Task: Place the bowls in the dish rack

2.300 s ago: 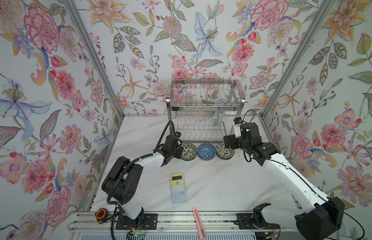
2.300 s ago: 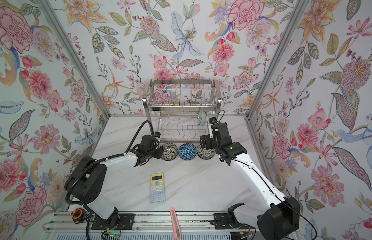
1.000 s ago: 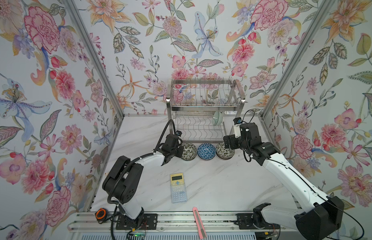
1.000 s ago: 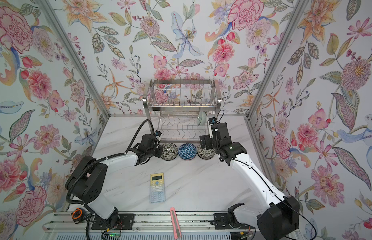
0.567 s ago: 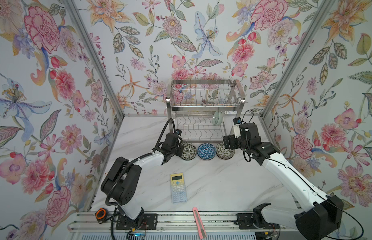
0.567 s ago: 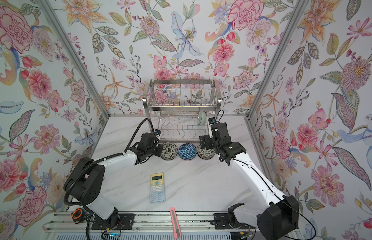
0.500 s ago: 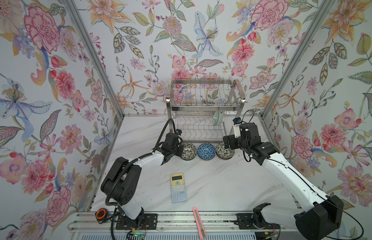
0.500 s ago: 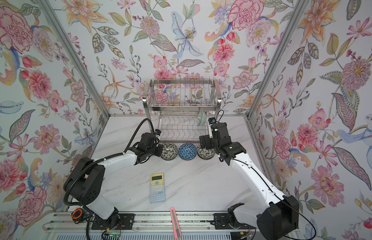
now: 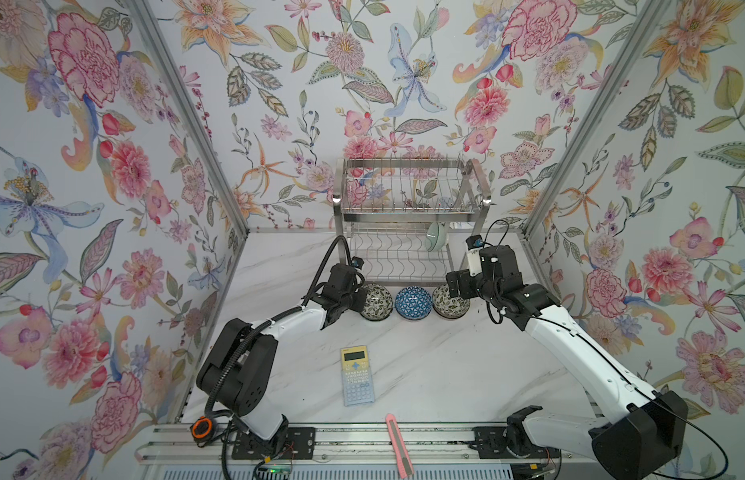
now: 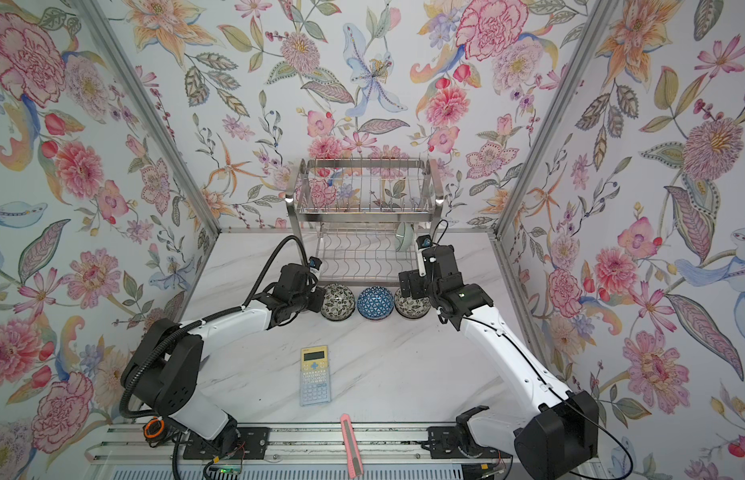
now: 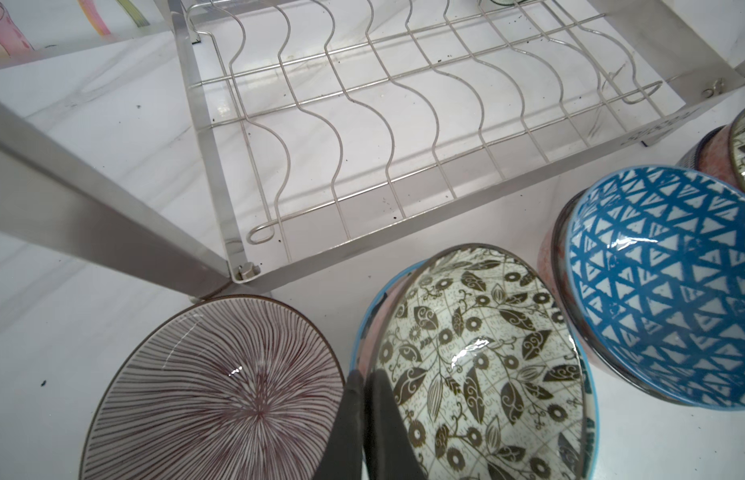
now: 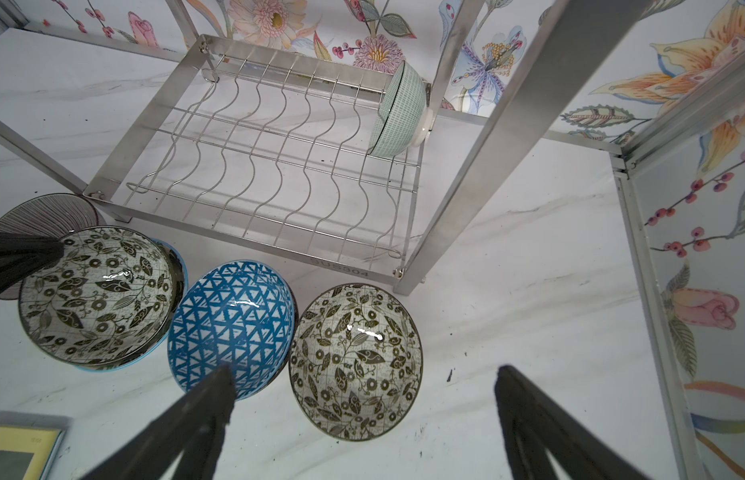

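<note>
**A:** What is the left hand (image 9: pixel 359 297) doing?

**B:** It is pressed nearly together, pinching the near rim of the left floral bowl (image 11: pixel 483 365), with one finger inside and one outside. That bowl sits nested in a blue-rimmed bowl (image 11: pixel 373 320). I can't tell whether the pinch takes both rims.

**A:** Which way is the goal from there?

**B:** The dish rack (image 9: pixel 410 208) stands just beyond the row of bowls, on the side away from the arms. Its lower tier (image 9: pixel 398 259) begins right behind the held bowl, past a low front rail. The left arm is the nearer one to the free slots at that end.

**A:** How should the bowl go in?

**B:** The wavy wires run front to back. I'd judge the bowl has to tip on edge, like the celadon bowl (image 9: pixel 435 240) standing at the tier's right end.

**A:** What's in the way?

**B:** The rack leg (image 11: pixel 96 216) at the front left corner, the striped bowl (image 11: pixel 213 395) just beside the hand, and the upper tier (image 9: pixel 408 195) overhead, which limits the lift.

**A:** And the right side?

**B:** The right hand (image 12: pixel 364 370) hangs spread wide over the right floral bowl (image 12: pixel 354 332) and holds nothing. The blue triangle bowl (image 9: pixel 413 303) sits between the two floral ones. A calculator (image 9: pixel 356 376) and a utility knife (image 9: pixel 398 444) lie well apart, toward the front of the desk (image 9: pixel 445 374).
</note>
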Robot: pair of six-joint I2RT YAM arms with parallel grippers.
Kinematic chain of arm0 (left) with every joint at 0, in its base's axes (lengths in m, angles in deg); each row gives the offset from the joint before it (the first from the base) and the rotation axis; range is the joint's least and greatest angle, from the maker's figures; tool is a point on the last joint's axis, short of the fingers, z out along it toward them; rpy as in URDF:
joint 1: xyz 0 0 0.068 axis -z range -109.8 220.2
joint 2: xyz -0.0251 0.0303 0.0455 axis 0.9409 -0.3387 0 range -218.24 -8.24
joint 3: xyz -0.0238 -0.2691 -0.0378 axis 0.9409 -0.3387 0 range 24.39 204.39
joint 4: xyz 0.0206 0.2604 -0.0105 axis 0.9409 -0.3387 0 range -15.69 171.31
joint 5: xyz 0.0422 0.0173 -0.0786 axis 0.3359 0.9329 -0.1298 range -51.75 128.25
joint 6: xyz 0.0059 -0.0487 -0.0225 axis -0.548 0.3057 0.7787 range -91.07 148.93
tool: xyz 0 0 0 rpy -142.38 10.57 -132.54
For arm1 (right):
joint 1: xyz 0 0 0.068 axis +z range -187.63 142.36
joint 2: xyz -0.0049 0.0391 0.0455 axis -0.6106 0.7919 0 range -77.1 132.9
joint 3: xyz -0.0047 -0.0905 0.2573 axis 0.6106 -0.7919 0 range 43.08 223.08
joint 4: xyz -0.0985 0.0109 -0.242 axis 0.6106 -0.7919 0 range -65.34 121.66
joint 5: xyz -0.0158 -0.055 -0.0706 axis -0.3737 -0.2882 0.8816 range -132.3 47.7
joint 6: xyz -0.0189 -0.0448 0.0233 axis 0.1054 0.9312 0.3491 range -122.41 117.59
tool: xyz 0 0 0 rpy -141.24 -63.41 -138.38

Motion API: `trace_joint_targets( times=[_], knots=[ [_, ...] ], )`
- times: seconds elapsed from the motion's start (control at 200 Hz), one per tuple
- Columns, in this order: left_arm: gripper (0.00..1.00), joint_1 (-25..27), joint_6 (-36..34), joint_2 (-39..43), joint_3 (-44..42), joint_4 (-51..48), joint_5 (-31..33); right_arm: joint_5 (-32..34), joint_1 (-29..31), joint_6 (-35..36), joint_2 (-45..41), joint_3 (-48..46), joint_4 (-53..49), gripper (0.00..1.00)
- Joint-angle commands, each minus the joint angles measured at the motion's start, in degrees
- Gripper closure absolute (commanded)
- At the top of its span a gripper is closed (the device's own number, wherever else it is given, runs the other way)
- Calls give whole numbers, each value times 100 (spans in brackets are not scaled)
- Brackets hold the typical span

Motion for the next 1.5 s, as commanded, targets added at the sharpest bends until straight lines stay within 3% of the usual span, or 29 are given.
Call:
trace_joint_targets(
  times=[0.0, 1.136, 1.291, 1.401, 1.496],
  knots=[
    [100, 26, -69, 275, 151, 148, 53, -38, -34, 28, 33, 35, -68, 1],
    [100, -39, -25, -156, 17, 208, -79, 6, -29, 39, -3, -5, -59, 1],
    [68, -65, -43, -70, -4, 155, -9, 7, -41, 37, 4, -7, -59, 1],
    [61, -111, -47, -33, -14, 149, -21, 15, -42, 36, 2, -4, -59, 1],
    [60, -129, -26, -89, -16, 156, -82, 15, -45, 36, 7, -11, -59, 1]
  ],
)
